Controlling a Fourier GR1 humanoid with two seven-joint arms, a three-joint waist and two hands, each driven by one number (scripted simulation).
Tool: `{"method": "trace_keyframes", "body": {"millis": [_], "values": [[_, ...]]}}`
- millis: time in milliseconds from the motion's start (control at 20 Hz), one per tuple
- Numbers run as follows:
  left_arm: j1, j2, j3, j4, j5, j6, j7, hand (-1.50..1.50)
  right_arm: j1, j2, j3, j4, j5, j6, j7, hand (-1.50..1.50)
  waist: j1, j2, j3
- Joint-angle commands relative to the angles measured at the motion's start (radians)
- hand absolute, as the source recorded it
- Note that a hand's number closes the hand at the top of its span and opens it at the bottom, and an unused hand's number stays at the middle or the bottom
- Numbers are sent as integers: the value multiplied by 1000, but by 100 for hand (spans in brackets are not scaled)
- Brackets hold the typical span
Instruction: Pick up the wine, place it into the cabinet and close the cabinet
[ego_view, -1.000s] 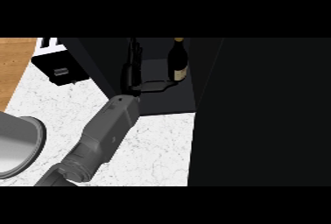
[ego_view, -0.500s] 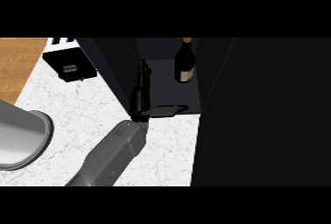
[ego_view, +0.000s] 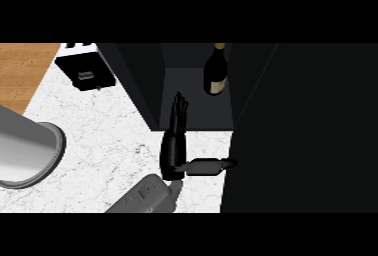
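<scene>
The wine bottle (ego_view: 215, 70), dark with a pale label, stands upright deep inside the open dark cabinet (ego_view: 193, 102), and nothing touches it. My left hand (ego_view: 175, 137) is open at the cabinet's front edge, below and left of the bottle. Its fingers point straight into the opening, and its thumb (ego_view: 210, 165) sticks out to the right against the edge of the black cabinet door (ego_view: 303, 130). The grey forearm (ego_view: 148, 197) comes in from the lower edge. My right hand does not show.
A large grey round pot (ego_view: 26, 152) sits on the white marble counter (ego_view: 103, 130) at the left. A black box-like appliance (ego_view: 85, 72) stands at the back left, next to a wooden surface (ego_view: 26, 70).
My left hand has drawn back out of the cabinet towards me, away from the bottle, which stays standing inside. The view has shifted slightly.
</scene>
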Motion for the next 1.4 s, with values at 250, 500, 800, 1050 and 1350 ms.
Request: {"method": "trace_keyframes", "body": {"millis": [250, 500, 800, 1050, 1350], "values": [[217, 87, -70, -351, -132, 146, 100, -150, 59, -5, 5, -105, -14, 4, 15, -150, 2, 2, 0], [336, 206, -66, -557, -167, 128, 149, -150, 11, -25, -58, -11, -71, 32, -34, -150, 6, 3, 0], [429, 311, -78, -728, -173, 68, 178, -150, 52, -11, -10, -50, -117, 48, 10, -150, 4, 3, 0], [513, 385, -118, -801, -190, 9, 158, -150, 1, -40, 12, -88, -159, 64, 139, 150, 5, 3, -1], [622, 475, -49, -866, -155, -106, 140, -150, 103, -71, -18, -62, -174, 176, 12, 150, 2, 4, 0]]}}
